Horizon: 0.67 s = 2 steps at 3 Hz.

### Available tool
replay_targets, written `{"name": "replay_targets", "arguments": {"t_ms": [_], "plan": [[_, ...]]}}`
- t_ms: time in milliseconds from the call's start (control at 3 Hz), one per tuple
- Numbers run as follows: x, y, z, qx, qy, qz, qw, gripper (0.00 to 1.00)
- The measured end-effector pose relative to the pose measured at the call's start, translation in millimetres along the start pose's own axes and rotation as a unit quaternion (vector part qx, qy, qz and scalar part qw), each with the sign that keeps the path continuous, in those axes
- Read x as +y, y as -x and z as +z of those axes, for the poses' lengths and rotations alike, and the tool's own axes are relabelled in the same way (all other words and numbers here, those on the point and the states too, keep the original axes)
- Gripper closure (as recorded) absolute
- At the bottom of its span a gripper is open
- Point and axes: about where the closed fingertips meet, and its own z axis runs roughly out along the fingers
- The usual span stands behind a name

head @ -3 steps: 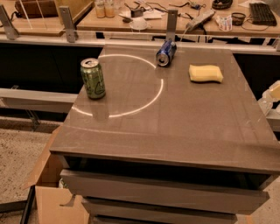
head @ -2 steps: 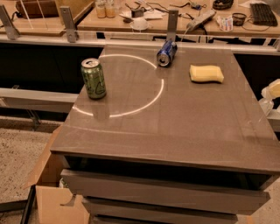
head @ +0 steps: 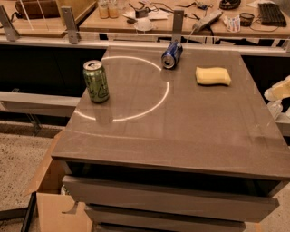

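Observation:
A pale part of my gripper (head: 280,93) shows at the right edge of the camera view, just beyond the right side of the grey table (head: 176,131), and most of it is cut off. The yellow sponge (head: 213,75) lies nearest to it, at the back right of the tabletop, apart from the gripper. A blue can (head: 171,54) lies on its side near the back edge. A green can (head: 96,81) stands upright at the left. The gripper holds nothing that I can see.
A bright arc of reflected light curves across the tabletop. Drawer fronts (head: 167,199) stick out under the table. A cardboard box (head: 50,204) sits on the floor at lower left. Behind a metal rail (head: 136,41) is a cluttered desk with a keyboard (head: 272,13).
The gripper at the right edge has shifted slightly downward. Both cans and the sponge stay where they were.

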Motion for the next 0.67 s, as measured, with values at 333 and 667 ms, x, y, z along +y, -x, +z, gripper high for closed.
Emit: {"name": "replay_targets", "arguments": {"t_ms": [333, 667], "plan": [[-12.7, 10.4, 15.1, -0.05, 0.002, 0.015, 0.9987, 0.0], [-23.3, 17.8, 40.8, -0.091, 0.033, 0.019, 0.9951, 0.0]]}}
